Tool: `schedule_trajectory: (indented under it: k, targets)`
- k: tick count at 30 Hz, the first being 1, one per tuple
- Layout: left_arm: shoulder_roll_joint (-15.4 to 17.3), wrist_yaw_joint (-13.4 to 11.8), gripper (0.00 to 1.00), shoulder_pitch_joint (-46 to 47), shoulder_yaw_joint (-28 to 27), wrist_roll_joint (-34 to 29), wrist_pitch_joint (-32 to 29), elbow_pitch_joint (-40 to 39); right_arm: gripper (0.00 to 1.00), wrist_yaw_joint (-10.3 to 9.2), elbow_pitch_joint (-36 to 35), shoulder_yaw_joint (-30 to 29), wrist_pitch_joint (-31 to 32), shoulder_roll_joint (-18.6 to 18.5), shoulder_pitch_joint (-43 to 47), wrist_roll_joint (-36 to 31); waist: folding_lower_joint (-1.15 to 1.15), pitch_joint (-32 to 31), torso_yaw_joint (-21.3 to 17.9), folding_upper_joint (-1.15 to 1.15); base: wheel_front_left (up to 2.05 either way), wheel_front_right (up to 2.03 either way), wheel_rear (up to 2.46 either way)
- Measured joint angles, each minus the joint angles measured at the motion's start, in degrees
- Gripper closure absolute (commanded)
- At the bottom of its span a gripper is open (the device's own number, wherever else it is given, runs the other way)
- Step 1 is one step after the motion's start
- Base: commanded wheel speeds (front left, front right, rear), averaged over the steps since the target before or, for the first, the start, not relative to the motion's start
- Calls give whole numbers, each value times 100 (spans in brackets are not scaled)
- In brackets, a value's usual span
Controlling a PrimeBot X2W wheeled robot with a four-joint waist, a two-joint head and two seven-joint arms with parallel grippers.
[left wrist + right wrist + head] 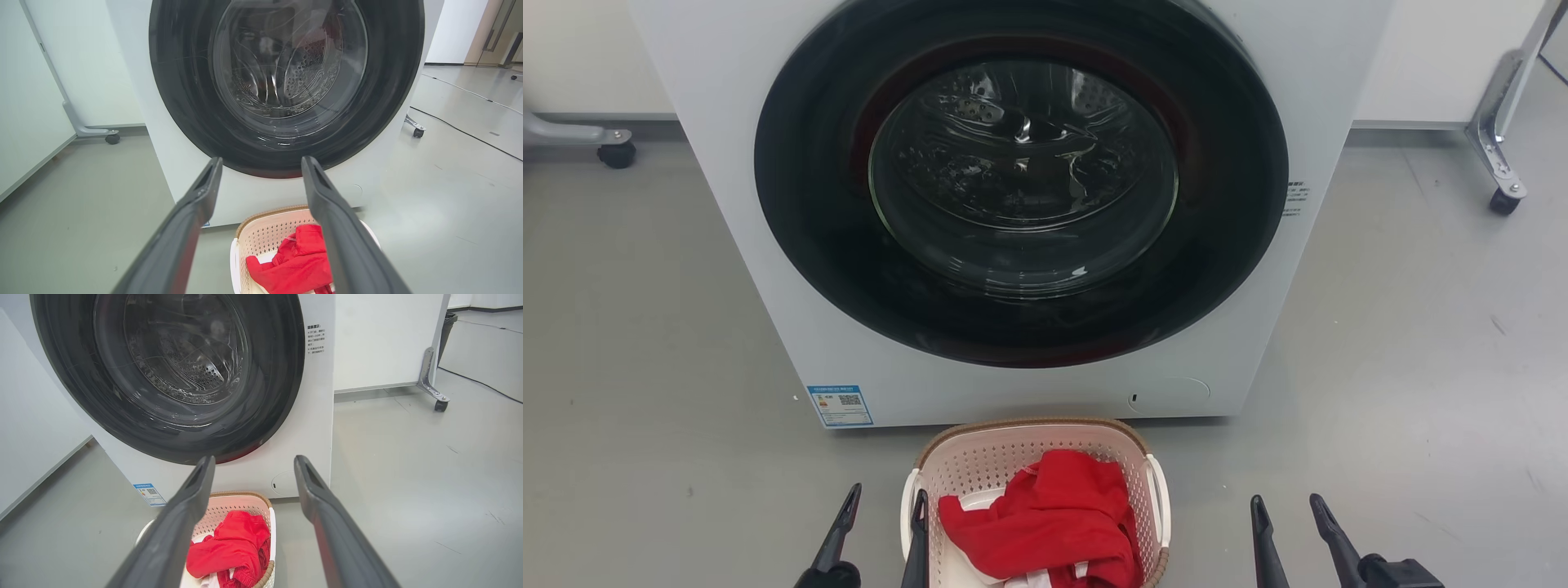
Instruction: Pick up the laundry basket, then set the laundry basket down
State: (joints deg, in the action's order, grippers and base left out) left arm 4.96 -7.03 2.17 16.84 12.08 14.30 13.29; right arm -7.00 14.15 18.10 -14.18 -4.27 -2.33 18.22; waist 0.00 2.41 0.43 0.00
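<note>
Laundry basket sits on the floor, bottom centre of head view, just before washer. Judged light, stiff plastic; soft red garment inside. Best hold: white side handles. Left gripper and right gripper: fingers spread, empty.

Open over bare floor at lower left and lower right of the head view. Blocked through centre and top by the washer. Crowded at bottom centre by the laundry basket, near the washer's foot, heaped with red cloth.
</note>
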Motion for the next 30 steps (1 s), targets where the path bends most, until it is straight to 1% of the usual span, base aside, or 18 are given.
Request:
schedule_trajectory:
  k: [9, 17, 30]
  targets:
    - [-40, -9, 0, -3, -24, -63, 1, 30, 0, -5, -3, -19, -10, 14, 4, -70, 0, -4, -3, 0, 0, 0, 0]
    - [-62, -4, 0, -56, -64, 55, 1, 124, 0, -3, 70, -79, -10, 34, 86, -59, 0, -90, -12, 0, 0, 0, 0]
    - [-87, 5, 0, -138, -83, 97, 1, 190, 0, 47, 108, -111, -10, 64, 179, -60, 0, -201, -9, 0, 0, 0, 0]
